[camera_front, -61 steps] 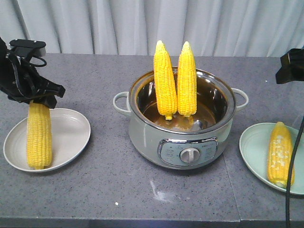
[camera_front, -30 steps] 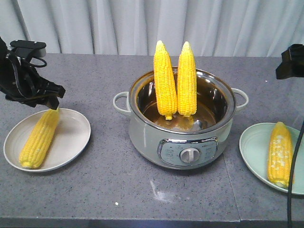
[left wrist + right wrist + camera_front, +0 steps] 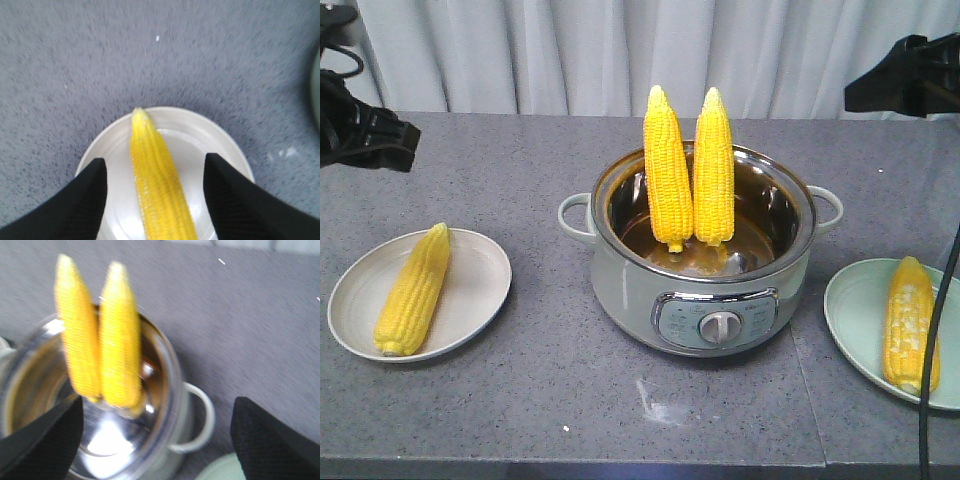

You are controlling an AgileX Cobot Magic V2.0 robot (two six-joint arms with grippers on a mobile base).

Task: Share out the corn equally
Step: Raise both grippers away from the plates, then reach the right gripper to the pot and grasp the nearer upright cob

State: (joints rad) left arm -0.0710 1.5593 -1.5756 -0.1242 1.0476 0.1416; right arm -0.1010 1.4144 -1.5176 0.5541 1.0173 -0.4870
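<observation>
One corn cob (image 3: pixel 412 291) lies flat on the beige plate (image 3: pixel 485 255) at the left, tip pointing away. My left gripper (image 3: pixel 365 135) hovers above and behind it, open. In the left wrist view the cob (image 3: pixel 160 185) shows between the spread fingers (image 3: pixel 92 182), untouched. Two corn cobs (image 3: pixel 667 170) (image 3: pixel 714 168) stand upright in the steel pot (image 3: pixel 705 290). Another cob (image 3: pixel 910 322) lies on the pale green plate (image 3: pixel 855 300) at the right. My right gripper (image 3: pixel 910 75) hangs high at the right, open and empty, looking down on the pot's cobs (image 3: pixel 77 335) (image 3: pixel 120 340).
The pot has side handles (image 3: pixel 575 215) (image 3: pixel 205 415) and a front control knob (image 3: pixel 720 326). A grey curtain closes off the back of the grey table (image 3: pixel 570 400). A black cable (image 3: pixel 932 380) hangs across the right plate.
The left gripper let go of the corn, which tipped over and now lies flat on the beige plate. The left arm rose and drew back left. The right arm moved left and up.
</observation>
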